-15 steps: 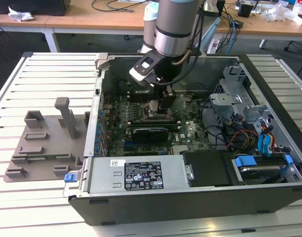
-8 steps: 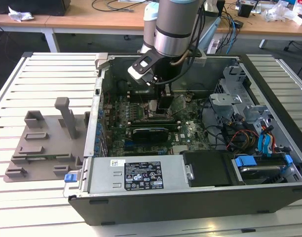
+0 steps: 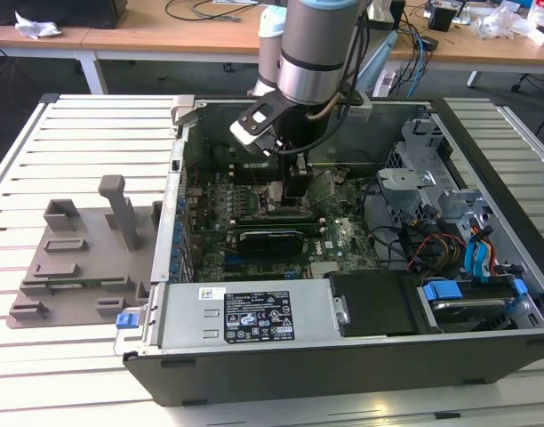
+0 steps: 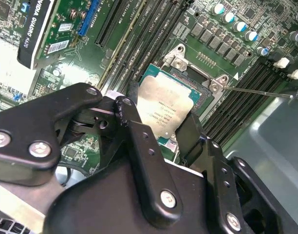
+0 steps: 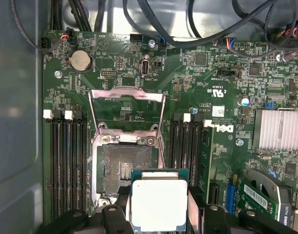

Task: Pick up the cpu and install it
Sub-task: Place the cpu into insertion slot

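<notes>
The claw [image 4: 158, 119] is clamping the cpu [image 5: 158, 204] by two opposite edges, holding it flat over one edge of the open socket [image 5: 124, 168], whose frame [image 5: 127, 109] is standing raised, likely so the chip seats level.

Silver-grey cpu [image 5: 158, 204] with a thin green edge was between black jaws, green motherboard [image 5: 207, 78] speckled with small parts lay beyond the jaws, dark socket [image 5: 125, 168] was framed in bare silver metal, black memory slots [image 5: 66, 165] flanked it, worktop [image 3: 76, 133] was white and slatted
</notes>
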